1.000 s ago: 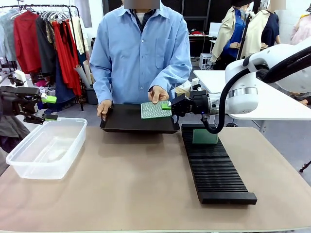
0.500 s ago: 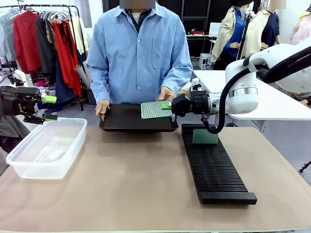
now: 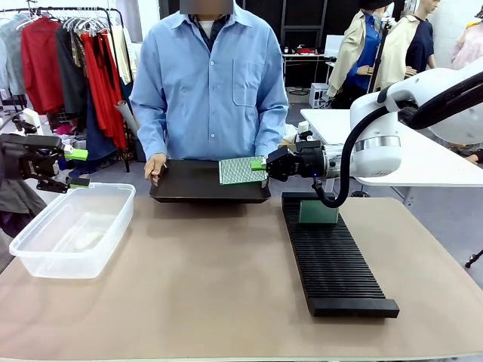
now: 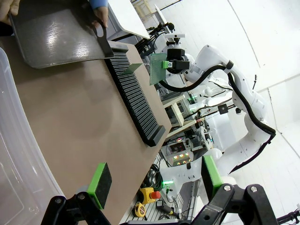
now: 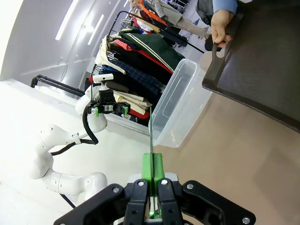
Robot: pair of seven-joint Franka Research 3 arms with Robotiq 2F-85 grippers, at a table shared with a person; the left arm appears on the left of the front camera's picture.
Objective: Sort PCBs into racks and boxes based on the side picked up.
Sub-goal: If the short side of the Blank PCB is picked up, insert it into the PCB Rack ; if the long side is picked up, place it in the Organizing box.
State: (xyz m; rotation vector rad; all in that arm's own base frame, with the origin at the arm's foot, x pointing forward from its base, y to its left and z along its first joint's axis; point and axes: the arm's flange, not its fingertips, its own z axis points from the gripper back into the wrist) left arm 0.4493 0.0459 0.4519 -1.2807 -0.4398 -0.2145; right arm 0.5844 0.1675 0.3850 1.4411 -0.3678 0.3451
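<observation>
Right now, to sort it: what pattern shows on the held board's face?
Board: pale green dotted grid; front view.

The box (image 3: 53,264) sits left, the rack (image 3: 336,264) right, the tray (image 3: 196,181) farther back between.

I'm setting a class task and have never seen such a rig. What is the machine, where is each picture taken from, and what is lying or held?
Two white robot arms share a beige table with a person. The front view looks across it from between the arms; the other two come from cameras on each wrist, looking along the fingers. The right gripper is shut on a thin green dotted circuit board, held in the air near the flat black tray in the person's hand. The left gripper hangs open near a clear plastic tub. A long black slotted rack lies on the table, another green board standing in it.
</observation>
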